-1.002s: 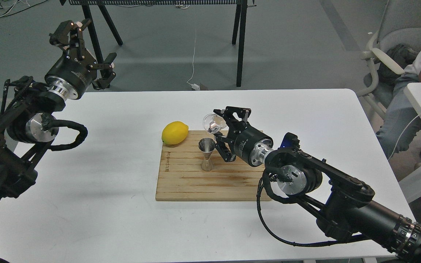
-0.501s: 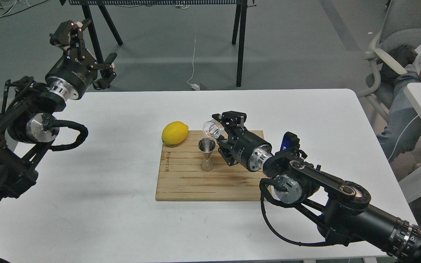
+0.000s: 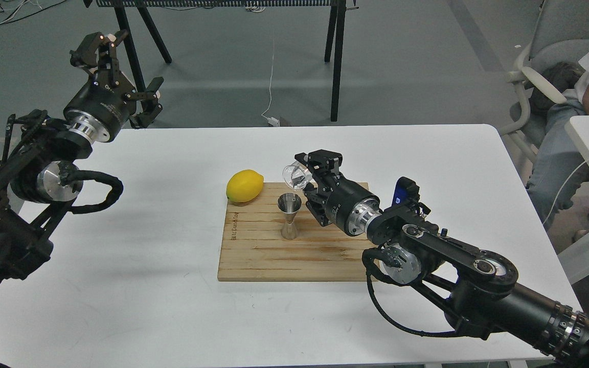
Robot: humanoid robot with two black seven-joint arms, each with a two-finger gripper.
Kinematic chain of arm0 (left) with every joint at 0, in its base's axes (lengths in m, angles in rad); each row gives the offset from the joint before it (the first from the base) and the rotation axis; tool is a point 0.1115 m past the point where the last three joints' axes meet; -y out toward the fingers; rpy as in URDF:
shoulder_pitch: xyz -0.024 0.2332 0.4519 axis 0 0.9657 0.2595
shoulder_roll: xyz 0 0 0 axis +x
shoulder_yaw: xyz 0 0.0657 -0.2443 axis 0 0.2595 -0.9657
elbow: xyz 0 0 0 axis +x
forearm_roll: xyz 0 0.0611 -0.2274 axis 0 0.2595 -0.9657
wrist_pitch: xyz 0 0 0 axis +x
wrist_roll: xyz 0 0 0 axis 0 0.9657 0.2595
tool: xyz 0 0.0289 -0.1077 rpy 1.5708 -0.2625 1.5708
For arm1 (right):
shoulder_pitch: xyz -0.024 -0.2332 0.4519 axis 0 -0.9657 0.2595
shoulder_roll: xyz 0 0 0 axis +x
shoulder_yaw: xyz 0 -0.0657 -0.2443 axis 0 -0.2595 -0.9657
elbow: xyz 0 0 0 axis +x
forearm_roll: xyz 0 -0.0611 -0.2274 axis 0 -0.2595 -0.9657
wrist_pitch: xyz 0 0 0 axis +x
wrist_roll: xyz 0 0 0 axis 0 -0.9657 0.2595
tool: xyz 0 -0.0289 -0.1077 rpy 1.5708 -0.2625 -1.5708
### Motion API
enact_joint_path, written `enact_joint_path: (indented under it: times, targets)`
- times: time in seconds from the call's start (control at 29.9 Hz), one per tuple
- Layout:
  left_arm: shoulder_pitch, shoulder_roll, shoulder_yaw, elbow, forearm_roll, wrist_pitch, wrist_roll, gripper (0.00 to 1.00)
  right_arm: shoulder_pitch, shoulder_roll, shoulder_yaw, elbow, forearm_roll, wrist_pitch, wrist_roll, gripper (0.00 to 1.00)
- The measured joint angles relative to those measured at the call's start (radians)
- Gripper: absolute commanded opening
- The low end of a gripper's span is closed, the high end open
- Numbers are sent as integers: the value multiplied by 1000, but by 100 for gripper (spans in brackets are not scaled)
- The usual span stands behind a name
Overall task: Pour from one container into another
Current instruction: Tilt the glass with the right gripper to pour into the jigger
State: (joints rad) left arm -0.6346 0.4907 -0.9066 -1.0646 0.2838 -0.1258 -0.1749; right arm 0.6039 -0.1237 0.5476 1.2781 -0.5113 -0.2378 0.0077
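A: On the near half of the white table (image 3: 146, 286) nothing is in play; the wooden board (image 3: 274, 255) lies at centre, and the steel jigger (image 3: 289, 216) stands upright on it.

B: And the glass cup (image 3: 297, 176)?

A: At the jigger's one o'clock, just above its mouth, tipped with its rim toward it. The right gripper (image 3: 311, 180) is clamped on the cup.

B: So the pour is in hand.

A: I judge so. Next it needs more tilt, with the lip kept over that narrow mouth.

B: Farther off?

A: A lemon (image 3: 245, 186) at the jigger's ten o'clock; the left gripper (image 3: 120, 69), fingers spread, empty, at the table's far ten o'clock corner.
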Motion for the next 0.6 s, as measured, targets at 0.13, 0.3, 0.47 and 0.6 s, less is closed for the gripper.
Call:
enact_joint_path:
  times: [0.13, 0.3, 0.47, 0.6]
  targets:
    - [0, -1, 0, 0, 0, 1, 0, 100, 10, -3, 0, 4, -4, 0, -1, 41]
    - [0, -1, -1, 0, 0, 1, 0, 100, 29, -5, -9, 7, -9, 0, -1, 41]
    - [0, 0, -1, 0, 0, 0, 0, 100, 46, -20, -38, 6, -15, 0, -2, 41]
    - [0, -1, -1, 1, 0, 0, 0, 100, 49, -33, -50, 6, -41, 0, -2, 41]
